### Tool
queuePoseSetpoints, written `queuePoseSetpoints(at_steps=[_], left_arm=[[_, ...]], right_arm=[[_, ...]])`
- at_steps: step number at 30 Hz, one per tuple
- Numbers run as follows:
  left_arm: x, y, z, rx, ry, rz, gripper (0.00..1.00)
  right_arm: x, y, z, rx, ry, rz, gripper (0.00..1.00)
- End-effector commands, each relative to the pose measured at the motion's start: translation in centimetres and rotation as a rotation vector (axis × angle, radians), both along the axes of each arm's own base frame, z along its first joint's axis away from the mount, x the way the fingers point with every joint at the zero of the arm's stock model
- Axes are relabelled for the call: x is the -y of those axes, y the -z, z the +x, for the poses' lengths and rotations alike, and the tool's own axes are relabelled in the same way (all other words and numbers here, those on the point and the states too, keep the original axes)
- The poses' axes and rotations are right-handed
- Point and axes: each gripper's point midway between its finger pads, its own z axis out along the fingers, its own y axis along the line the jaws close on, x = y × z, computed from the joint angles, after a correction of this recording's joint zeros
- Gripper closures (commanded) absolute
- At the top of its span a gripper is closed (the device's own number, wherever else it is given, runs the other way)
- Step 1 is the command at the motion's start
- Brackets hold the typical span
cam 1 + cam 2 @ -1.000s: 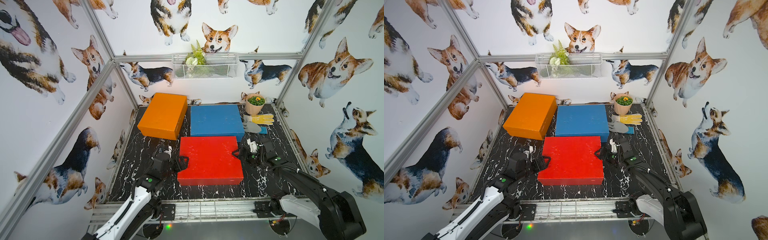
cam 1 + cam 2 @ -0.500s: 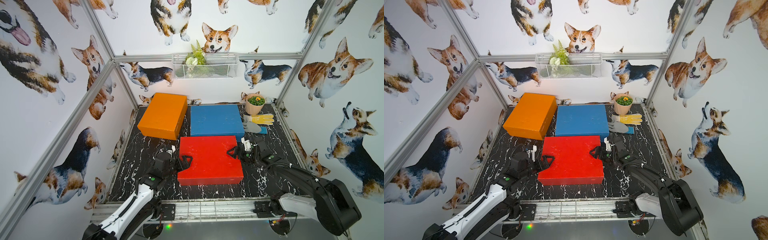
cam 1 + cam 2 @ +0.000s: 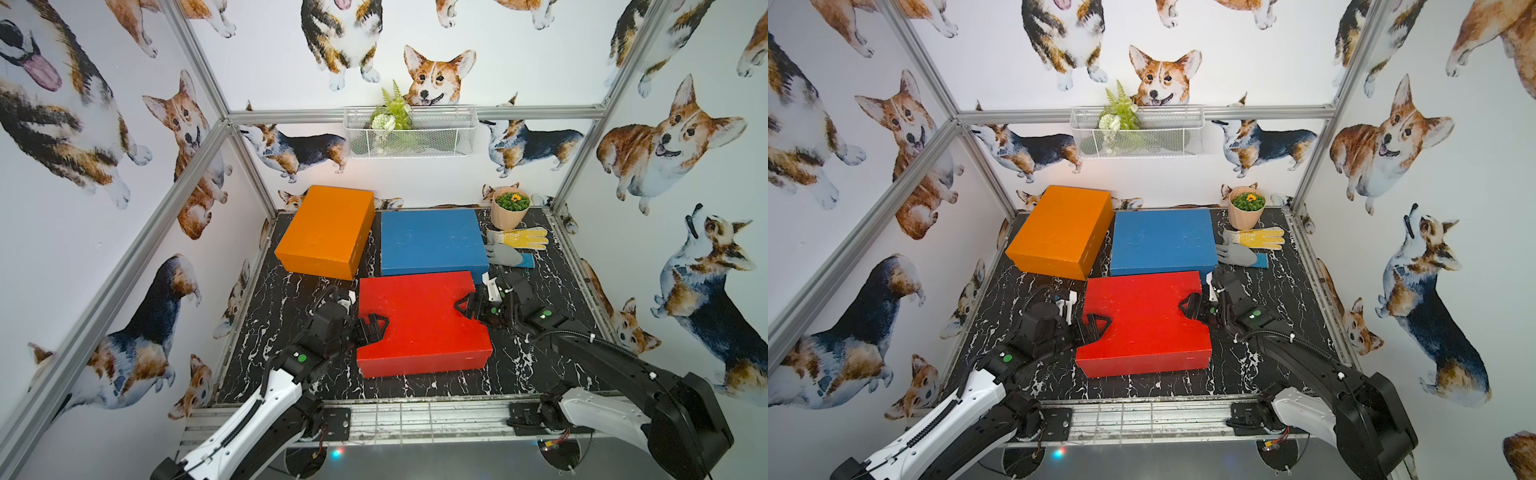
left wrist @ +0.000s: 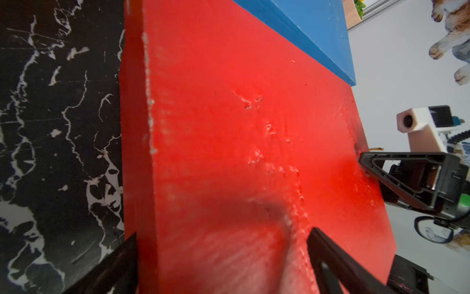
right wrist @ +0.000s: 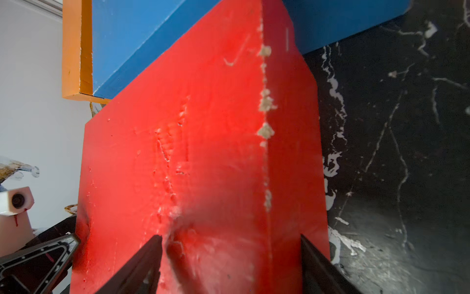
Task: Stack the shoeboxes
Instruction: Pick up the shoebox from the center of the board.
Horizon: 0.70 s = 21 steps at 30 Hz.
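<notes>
Shoeboxes all sit flat on the table (image 3: 266,332), none stacked: red (image 3: 419,320) nearest me, blue (image 3: 430,239) just behind it, orange (image 3: 328,228) beside blue. Left gripper (image 3: 374,328) gapes wide around red's left end, holding nothing; right gripper (image 3: 464,307) straddles the right end, and I can't tell if it bites. I reckon it's light but flexy, rough-painted card, so pinch both short ends together.

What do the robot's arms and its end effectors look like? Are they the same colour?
Nearly. The left arm has a white link with a ribbed black cable, then black joints. The right arm is black, with a white part near its base. Each wrist has a green dot and a white camera block. The left end effector and right end effector have black, hollow triangle fingers.
</notes>
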Motion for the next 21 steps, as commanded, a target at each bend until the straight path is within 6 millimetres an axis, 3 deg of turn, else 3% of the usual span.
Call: queuePoseSetpoints(at_steps=[1,9,17,21], left_arm=[[1.4,-2.4,-0.3,0.035,0.06,-0.049,0.02],[1.9,-5.4,-0.5,0.064,0.081,-0.037,0.05],[3.7,-11.8,-0.9,0.154,0.155,-0.045,0.06],[5.2,-16.3,-0.7,0.228,0.191,-0.046,0.06]], right_arm=[[-1.3,-2.0,-0.6,0.005,-0.037,0.062,0.21],[-1.5,-4.5,-1.6,0.038,-0.058,0.073,0.22],[-1.5,-9.0,-2.4,0.105,-0.07,0.095,0.23],[-1.5,-12.3,-2.2,0.152,-0.074,0.104,0.23]])
